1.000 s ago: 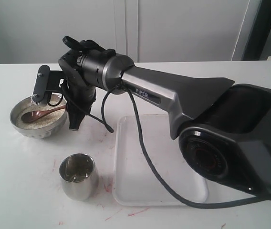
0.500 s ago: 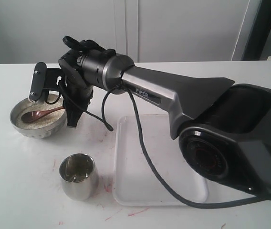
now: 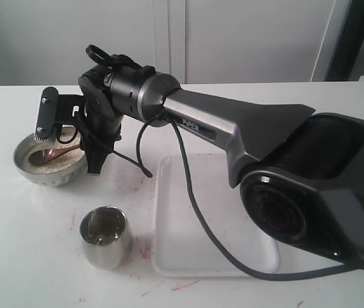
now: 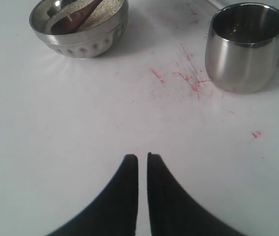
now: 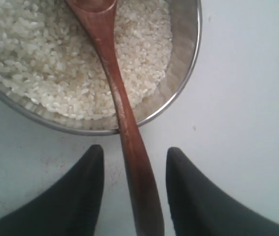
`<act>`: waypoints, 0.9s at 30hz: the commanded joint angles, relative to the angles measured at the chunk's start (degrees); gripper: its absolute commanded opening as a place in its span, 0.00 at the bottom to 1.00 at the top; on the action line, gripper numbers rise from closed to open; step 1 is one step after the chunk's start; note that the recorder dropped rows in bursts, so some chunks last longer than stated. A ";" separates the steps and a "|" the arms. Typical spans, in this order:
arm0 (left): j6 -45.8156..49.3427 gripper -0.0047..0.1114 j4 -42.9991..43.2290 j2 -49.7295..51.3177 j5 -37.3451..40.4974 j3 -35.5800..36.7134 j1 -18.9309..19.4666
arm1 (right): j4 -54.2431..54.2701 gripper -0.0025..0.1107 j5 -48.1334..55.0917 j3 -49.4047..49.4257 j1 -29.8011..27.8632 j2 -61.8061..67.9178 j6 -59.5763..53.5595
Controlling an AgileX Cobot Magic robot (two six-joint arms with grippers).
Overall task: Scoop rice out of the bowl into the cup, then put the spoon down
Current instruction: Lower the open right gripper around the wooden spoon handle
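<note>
The steel bowl (image 3: 27, 172) of off-white rice (image 3: 59, 161) stands at the table's left, with the reddish-brown spoon (image 3: 49, 154) lying in it, its head in the grains and its handle over the rim. My right gripper (image 5: 135, 149) is open, its fingers on either side of the spoon handle (image 5: 129, 147) just outside the bowl rim (image 5: 188, 73), not touching it. In the exterior view this gripper (image 3: 93, 164) hangs at the bowl's right edge. The steel cup (image 3: 105, 237) stands upright nearer the front. My left gripper (image 4: 142, 156) is slightly open and empty, low over bare table, facing the bowl (image 4: 80, 43) and the cup (image 4: 242, 54).
A white plastic tray (image 3: 169, 256) lies to the right of the cup, partly under the right arm (image 3: 233, 128). Red marks (image 4: 188, 81) stain the white tabletop beside the cup. A black cable (image 3: 195, 212) loops from the wrist across the tray.
The right gripper has shifted a little to the left, closer to the bowl and the spoon handle. Bowl, spoon and cup have stayed put.
</note>
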 commanded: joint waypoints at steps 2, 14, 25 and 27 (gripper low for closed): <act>0.09 0.16 -0.62 -0.17 0.11 0.29 -0.31 | 0.64 0.33 -0.39 0.07 -0.17 -0.03 -1.82; 0.09 0.16 -0.62 -0.17 0.11 0.29 -0.31 | 3.16 0.31 1.40 0.07 -0.17 -0.03 -3.88; 0.09 0.16 -0.62 -0.17 0.11 0.29 -0.31 | 4.94 0.31 3.63 0.07 -0.17 -0.03 -4.35; 0.09 0.16 -0.62 -0.17 0.11 0.29 -0.31 | 6.62 0.31 3.63 0.07 -0.17 -0.03 -5.87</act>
